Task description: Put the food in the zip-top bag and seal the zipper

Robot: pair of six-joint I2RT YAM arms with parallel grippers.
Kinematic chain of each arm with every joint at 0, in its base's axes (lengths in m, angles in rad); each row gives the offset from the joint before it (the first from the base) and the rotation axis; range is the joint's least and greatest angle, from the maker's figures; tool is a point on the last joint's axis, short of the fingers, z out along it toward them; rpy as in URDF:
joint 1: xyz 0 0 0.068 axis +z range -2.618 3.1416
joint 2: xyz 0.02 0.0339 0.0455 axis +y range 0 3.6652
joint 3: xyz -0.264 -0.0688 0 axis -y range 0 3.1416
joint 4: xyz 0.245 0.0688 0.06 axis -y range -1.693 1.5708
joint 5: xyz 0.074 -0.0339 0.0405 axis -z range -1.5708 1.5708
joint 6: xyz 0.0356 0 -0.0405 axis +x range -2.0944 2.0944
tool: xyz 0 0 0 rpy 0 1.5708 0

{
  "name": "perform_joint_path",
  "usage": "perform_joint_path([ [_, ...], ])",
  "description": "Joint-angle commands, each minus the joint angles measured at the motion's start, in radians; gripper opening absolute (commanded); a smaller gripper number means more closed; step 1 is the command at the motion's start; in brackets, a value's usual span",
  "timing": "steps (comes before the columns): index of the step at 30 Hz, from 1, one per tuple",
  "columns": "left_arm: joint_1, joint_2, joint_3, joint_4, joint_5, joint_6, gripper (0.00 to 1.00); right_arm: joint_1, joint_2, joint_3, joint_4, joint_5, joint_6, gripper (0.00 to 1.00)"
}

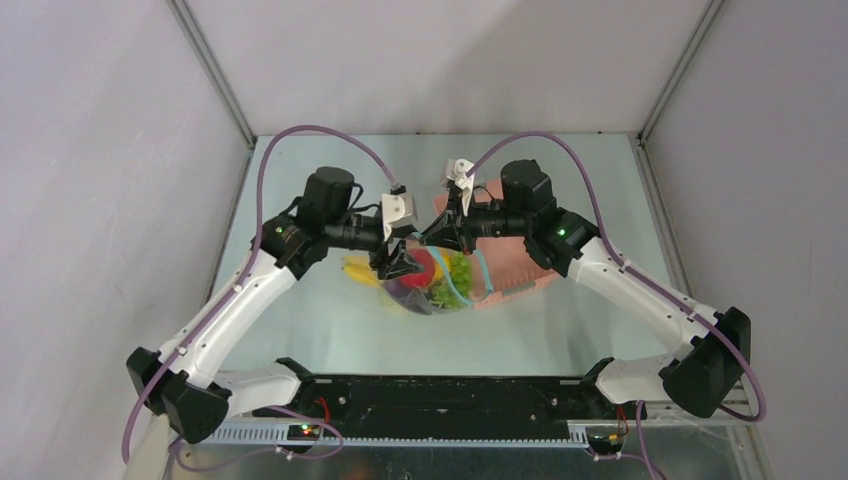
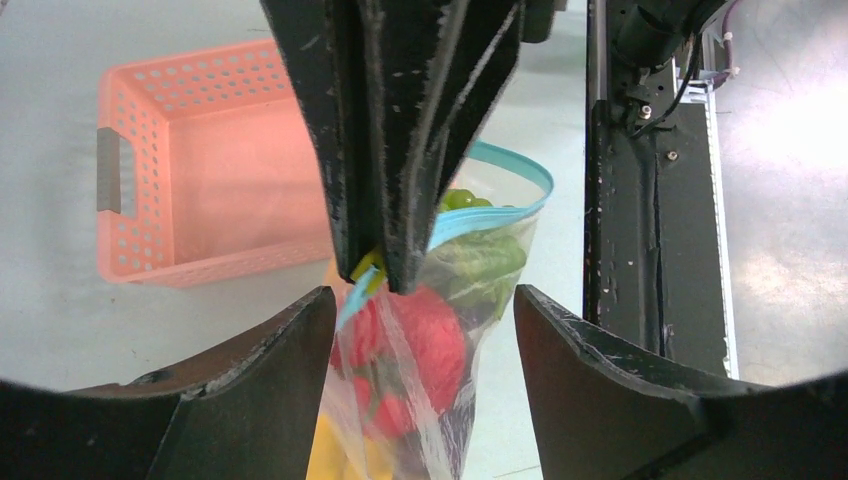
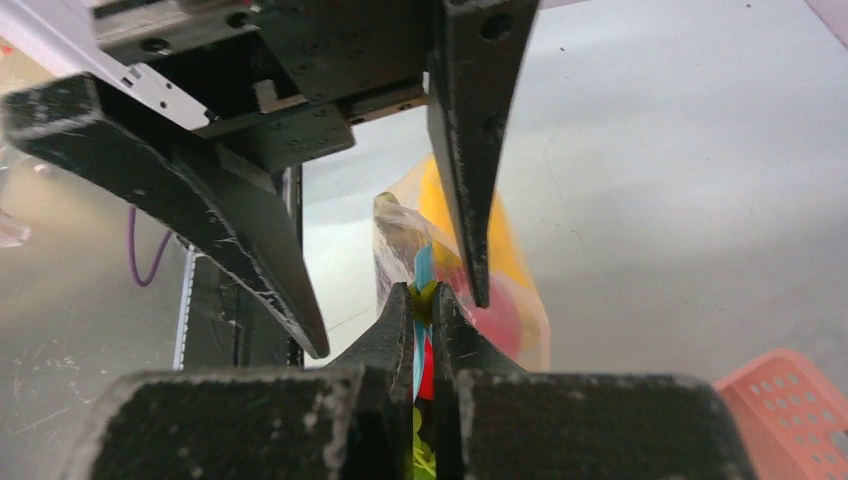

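Pale table (image 1: 330, 330), grey walls. Right gripper (image 3: 424, 300) fingers clamped on zipper (image 3: 421, 268); left gripper (image 2: 422, 297) fingers apart, flanking zip-top bag (image 2: 440, 420), which hangs from that pinch near pink basket (image 2: 220, 170). Film likely floppy, slick, load-heavy: you pinch stiffer strip. Clear bag; food (image 2: 430, 340) red, green, yellow inside.

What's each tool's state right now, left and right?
Left tool: open, fingers either side of the zip-top bag, not gripping it.
Right tool: closed on the zipper.
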State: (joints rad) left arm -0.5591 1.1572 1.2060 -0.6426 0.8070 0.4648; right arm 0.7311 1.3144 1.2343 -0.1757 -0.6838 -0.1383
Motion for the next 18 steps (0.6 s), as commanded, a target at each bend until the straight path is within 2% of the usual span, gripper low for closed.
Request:
perform_joint_path([
  [1, -0.001, 0.022, -0.002, 0.032, -0.006, 0.007, 0.72, 0.002, -0.030, 0.013, 0.107, -0.075, 0.032, 0.00],
  [9, 0.000, 0.045, -0.012, 0.080, 0.028, 0.006, 0.71, 0.000, -0.022, 0.013, 0.119, -0.129, 0.047, 0.00],
  [12, 0.000, 0.042, -0.019, 0.083, 0.049, 0.026, 0.65, -0.002, -0.021, 0.013, 0.124, -0.134, 0.049, 0.00],
  [14, 0.000, 0.039, -0.025, 0.085, 0.054, 0.035, 0.53, -0.008, -0.019, 0.013, 0.128, -0.146, 0.057, 0.00],
  [15, -0.001, 0.035, -0.028, 0.085, 0.063, 0.037, 0.36, -0.011, -0.016, 0.013, 0.128, -0.152, 0.060, 0.00],
  [16, -0.001, 0.034, -0.029, 0.086, 0.066, 0.040, 0.26, -0.012, -0.015, 0.013, 0.127, -0.152, 0.062, 0.00],
  [17, 0.000, 0.029, -0.034, 0.094, 0.073, 0.039, 0.07, -0.015, -0.013, 0.013, 0.126, -0.152, 0.063, 0.00],
  [18, -0.001, 0.025, -0.037, 0.098, 0.076, 0.037, 0.04, -0.017, -0.010, 0.013, 0.121, -0.150, 0.063, 0.00],
])
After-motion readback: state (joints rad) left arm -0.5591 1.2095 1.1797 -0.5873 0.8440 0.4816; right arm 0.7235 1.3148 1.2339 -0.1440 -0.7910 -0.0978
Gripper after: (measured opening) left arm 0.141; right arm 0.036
